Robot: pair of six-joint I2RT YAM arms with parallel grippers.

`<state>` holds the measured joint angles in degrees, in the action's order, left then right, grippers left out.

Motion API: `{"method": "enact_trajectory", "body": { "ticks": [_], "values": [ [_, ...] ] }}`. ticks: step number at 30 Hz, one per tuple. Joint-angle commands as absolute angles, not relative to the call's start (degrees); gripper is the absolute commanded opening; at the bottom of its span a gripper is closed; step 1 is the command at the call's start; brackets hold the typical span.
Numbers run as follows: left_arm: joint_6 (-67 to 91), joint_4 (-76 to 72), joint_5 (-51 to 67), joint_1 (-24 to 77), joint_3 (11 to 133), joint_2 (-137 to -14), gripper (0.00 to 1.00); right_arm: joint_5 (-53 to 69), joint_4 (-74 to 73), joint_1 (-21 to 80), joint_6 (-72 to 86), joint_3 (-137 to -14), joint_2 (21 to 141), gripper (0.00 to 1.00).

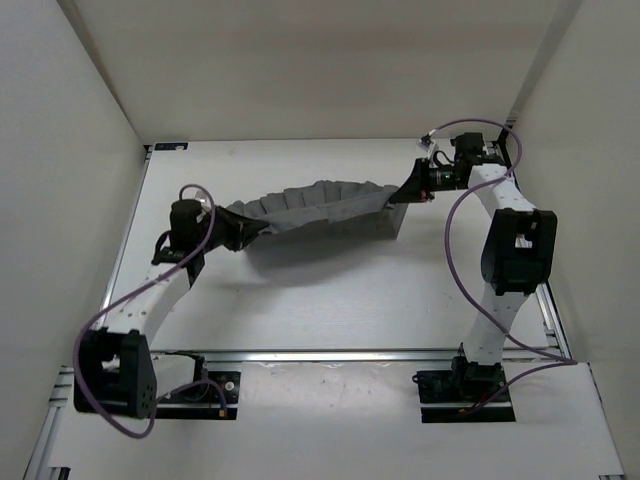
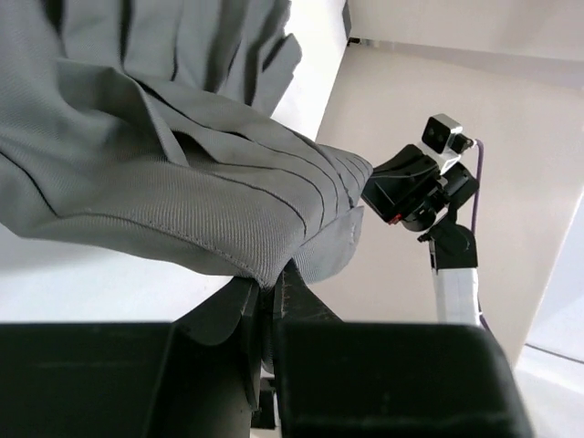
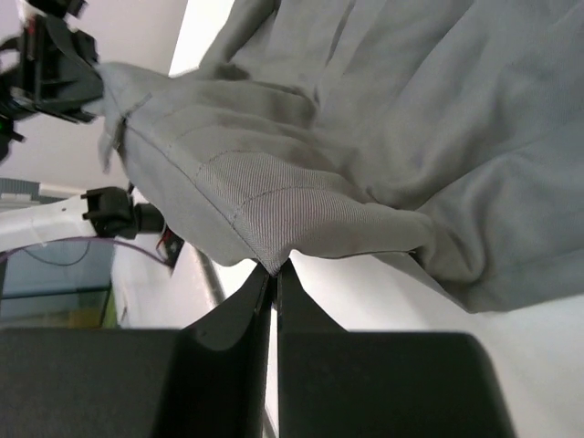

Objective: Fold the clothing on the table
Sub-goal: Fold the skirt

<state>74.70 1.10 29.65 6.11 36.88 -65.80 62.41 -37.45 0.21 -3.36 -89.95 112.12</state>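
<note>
The left gripper (image 1: 232, 233) pinches one stitched hem corner of the clothing (image 1: 320, 208), a medium-grey pleated garment (narrow folds fanning along its far edge) strung between both arms and sagging over the table (image 1: 330, 300). Farther back, the right gripper (image 1: 405, 190) is clenched on the opposite corner.

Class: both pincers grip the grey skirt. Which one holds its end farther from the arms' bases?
The right pincer: its end of the skirt sits farther back than the left pincer's.
</note>
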Motion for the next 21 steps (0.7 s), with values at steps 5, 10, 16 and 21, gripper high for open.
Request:
{"method": "enact_trajectory", "body": {
  "ticks": [5,10,16,21],
  "values": [
    [65.0,3.7,27.7,5.2,50.2,-77.5,0.00,58.6,-38.1,-1.7,-5.5,-94.0,114.0,0.00],
    [59.8,6.1,30.5,7.1,49.1,-79.9,0.00,51.1,-40.1,-0.3,-10.6,-84.6,108.2,0.00],
    [61.4,10.0,28.8,10.6,38.1,-68.7,0.00,47.4,-48.3,0.7,-16.7,-79.2,100.8,0.00],
    [61.3,23.8,25.1,14.1,35.0,-52.5,0.00,49.6,-66.1,0.1,-26.5,-71.2,94.5,0.00]
  ]
}}
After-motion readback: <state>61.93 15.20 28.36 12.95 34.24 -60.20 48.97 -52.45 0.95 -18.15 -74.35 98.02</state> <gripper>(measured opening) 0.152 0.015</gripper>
